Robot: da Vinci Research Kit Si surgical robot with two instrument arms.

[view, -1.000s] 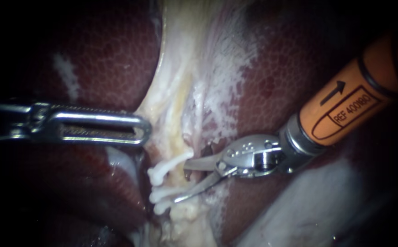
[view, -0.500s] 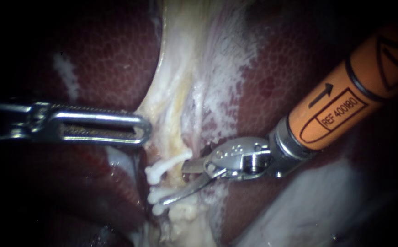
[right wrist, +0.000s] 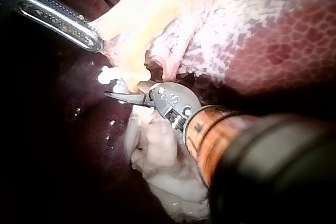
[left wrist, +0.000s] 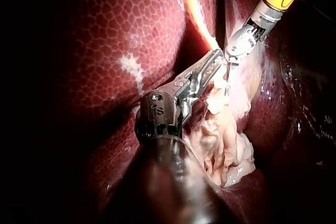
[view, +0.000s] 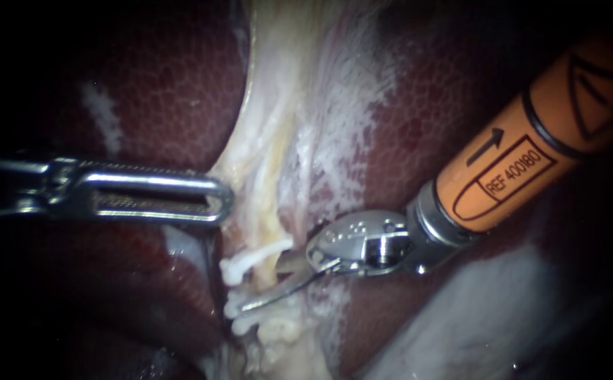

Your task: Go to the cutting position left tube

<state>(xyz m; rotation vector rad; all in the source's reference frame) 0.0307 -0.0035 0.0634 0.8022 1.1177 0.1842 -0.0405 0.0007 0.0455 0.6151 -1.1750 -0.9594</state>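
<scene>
My right instrument [view: 260, 285], on an orange shaft, ends in two thin blades that stand open. They straddle a pale tube [view: 272, 276] between white clips: one clip [view: 250, 257] lies above the blades and two more [view: 239, 304] sit at and below the lower blade. In the right wrist view the open blades [right wrist: 128, 92] reach in beside the clips [right wrist: 106, 75]. My left instrument [view: 223, 202] has long slotted jaws shut on the edge of the pale tissue [view: 264, 162] above the clips. The left wrist view shows those jaws [left wrist: 207, 66] on that tissue, with the right instrument's blade [left wrist: 227, 80] just beyond.
Dark red liver [view: 151, 77] lies on both sides of the pale tissue band. A whitish patch [view: 475, 309] sits under the right instrument's shaft. A lump of pale fatty tissue [left wrist: 226, 140] hangs below the clipped tube.
My right instrument has slid left along the tissue, carrying its open blades farther across the tube between the clips. The left instrument has held still.
</scene>
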